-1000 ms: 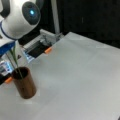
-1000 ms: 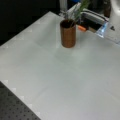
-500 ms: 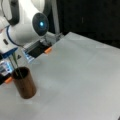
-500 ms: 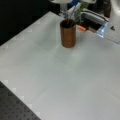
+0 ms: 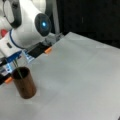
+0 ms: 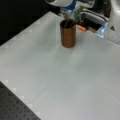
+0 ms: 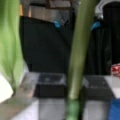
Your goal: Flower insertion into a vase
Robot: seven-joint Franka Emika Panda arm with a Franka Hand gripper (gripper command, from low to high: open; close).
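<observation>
Front view: the plain dark-brown, straight-sided cylindrical vase [image 5: 24, 85] stands upright on the pale grey table [image 5: 82, 80], near this view's left edge. A thin green flower stem [image 5: 18, 70] slants down past the vase's rim into its mouth, and the white robot arm [image 5: 23, 30] hangs directly above the vase.

Front view, opposite side: the vase [image 6: 68, 33] sits toward the table's far edge [image 6: 50, 75]; stems [image 6: 67, 21] rise from its mouth toward the arm overhead.

Wrist view: the green stem [image 7: 80, 50] runs upright between the dark gripper fingers [image 7: 98, 87], with a green leaf [image 7: 10, 42] to its left (whether the gripper [image 7: 75, 86] clamps it cannot be told).

Risk, as a judgement: the slanted stem could lever against the rim and tip the vase, or spring out once unsupported.
</observation>
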